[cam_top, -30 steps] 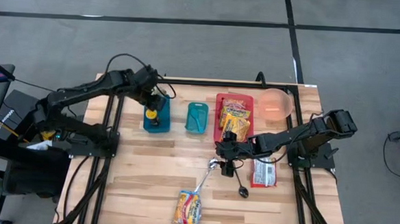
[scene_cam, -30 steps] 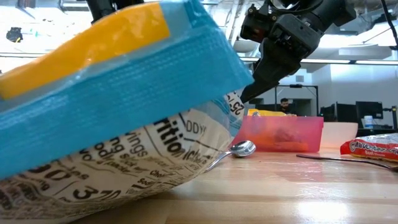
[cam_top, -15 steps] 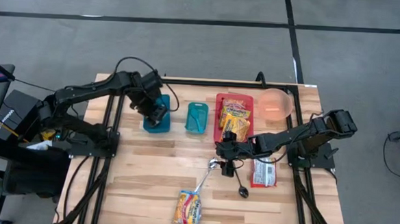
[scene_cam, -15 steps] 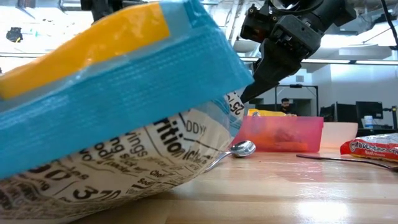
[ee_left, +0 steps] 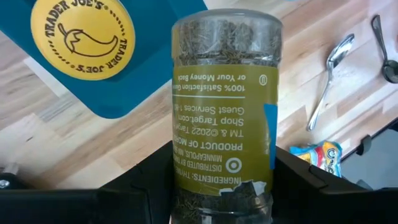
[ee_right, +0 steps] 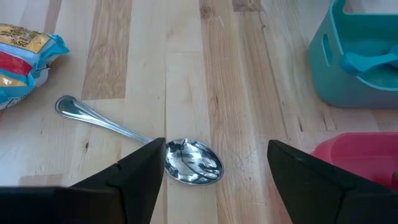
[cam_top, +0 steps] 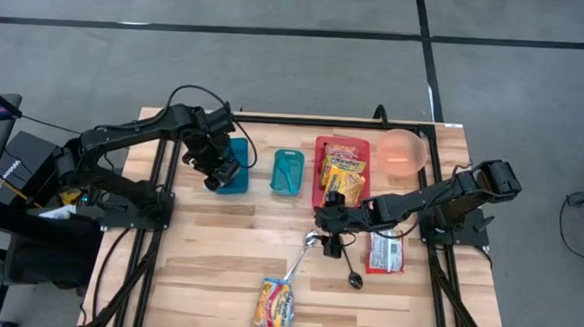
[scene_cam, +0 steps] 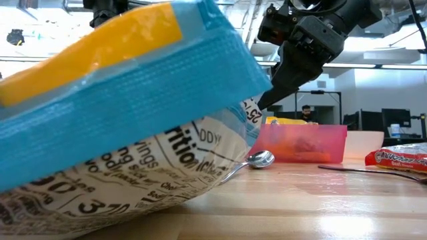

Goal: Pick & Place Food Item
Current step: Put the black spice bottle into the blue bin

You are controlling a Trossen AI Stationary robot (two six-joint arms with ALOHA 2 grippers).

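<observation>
A clear spice jar [ee_left: 224, 106] of dried herbs with an olive-green label is lifted over the blue bin [ee_left: 124, 87] at the table's far left, with my left gripper [cam_top: 217, 168] shut on it. A yellow-lidded jar [ee_left: 81, 37] stands in that bin. My right gripper [cam_top: 330, 236] hangs open at mid-table above a silver spoon [ee_right: 189, 160], a finger on either side of the spoon's bowl. A snack bag [cam_top: 277, 303] lies flat by the near edge. My left gripper pinches the spice jar's two opposite sides [ee_left: 180, 180] between its fingers [ee_left: 143, 186], near the end closest to the wrist. The fingers come steeply from above and lie along the jar. Most of the jar sticks out past them, clear of the bin and the table.
A teal container [cam_top: 288, 170], a red tray [cam_top: 323, 145] of snack packs and a pink bowl [cam_top: 405, 151] stand along the far side. A red packet [cam_top: 386, 251] and a dark spoon [cam_top: 351, 277] lie right of the silver spoon. Bare wood shows at the near left.
My left gripper has tipped more steeply downward and come a little toward the near edge and down, still holding the spice jar. It now covers the blue bin's yellow-lidded jar in the high view.
</observation>
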